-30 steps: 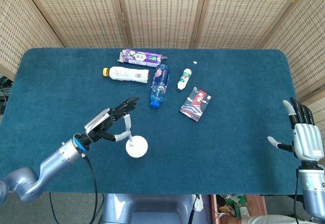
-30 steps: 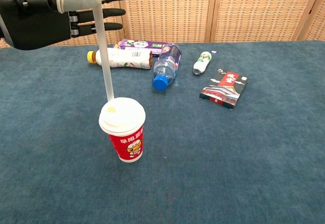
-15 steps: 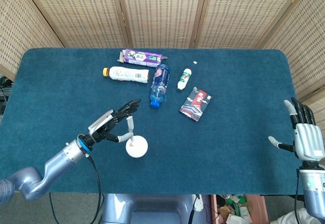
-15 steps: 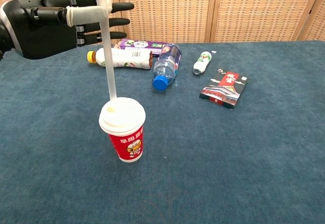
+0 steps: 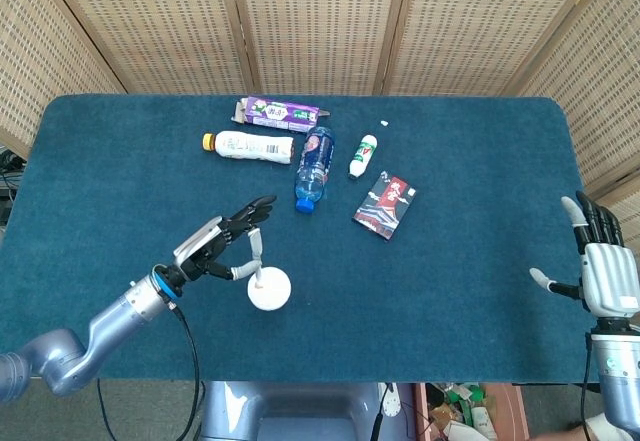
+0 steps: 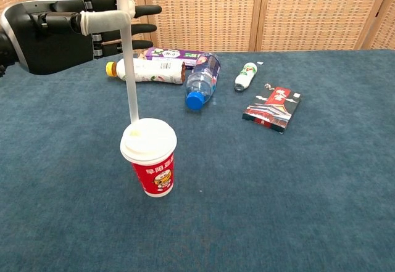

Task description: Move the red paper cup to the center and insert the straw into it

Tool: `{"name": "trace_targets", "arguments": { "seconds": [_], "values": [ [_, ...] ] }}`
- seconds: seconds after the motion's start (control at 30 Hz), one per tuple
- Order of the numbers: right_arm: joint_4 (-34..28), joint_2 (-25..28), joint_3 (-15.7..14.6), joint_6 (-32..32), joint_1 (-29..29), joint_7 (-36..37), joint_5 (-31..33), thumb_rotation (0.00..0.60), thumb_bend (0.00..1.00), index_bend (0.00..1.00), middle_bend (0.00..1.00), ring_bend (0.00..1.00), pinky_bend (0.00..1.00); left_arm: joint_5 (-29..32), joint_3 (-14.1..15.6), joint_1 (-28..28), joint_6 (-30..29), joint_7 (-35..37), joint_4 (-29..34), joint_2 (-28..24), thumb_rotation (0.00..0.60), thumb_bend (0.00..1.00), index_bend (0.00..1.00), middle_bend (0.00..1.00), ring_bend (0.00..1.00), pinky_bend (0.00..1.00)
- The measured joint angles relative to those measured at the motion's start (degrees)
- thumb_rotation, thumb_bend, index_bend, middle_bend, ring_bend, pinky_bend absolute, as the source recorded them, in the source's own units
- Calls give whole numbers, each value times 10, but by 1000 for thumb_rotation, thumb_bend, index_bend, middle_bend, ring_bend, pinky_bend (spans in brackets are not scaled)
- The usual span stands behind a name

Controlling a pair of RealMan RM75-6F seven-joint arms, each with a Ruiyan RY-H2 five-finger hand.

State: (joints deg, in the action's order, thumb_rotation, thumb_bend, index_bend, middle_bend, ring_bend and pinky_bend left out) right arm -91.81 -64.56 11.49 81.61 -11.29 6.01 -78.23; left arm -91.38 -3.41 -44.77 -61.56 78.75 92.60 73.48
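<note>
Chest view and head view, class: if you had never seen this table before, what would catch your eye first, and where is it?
First, the red paper cup with its white lid, standing upright near the front of the blue table, and the long straw rising from the lid. The left hand pinches the straw's top. Beyond lie a blue-capped bottle and a red packet.

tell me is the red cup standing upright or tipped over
Upright: the red cup stands on its base on the table, lidded, with the straw reaching its lid.
</note>
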Motion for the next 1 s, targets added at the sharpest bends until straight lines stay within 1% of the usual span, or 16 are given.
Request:
{"name": "trace_targets", "arguments": {
  "seconds": [0.27, 0.63, 1.0],
  "values": [
    [0, 0, -1, 0, 0, -1, -2, 600, 0, 0, 0, 0, 0, 1, 0, 1, 2, 1, -1, 0, 600, 446, 643, 0, 0, 0],
    [0, 0, 0, 0, 0, -2, -1, 600, 0, 0, 0, 0, 0, -1, 3, 1, 3, 5, -17, 17, 600, 446, 644, 0, 0, 0],
    [1, -1, 0, -2, -1, -3, 0, 600, 0, 0, 0, 0, 0, 5, 11, 7, 9, -7, -48, 46, 600, 447, 644, 0, 0, 0]
  ]
}}
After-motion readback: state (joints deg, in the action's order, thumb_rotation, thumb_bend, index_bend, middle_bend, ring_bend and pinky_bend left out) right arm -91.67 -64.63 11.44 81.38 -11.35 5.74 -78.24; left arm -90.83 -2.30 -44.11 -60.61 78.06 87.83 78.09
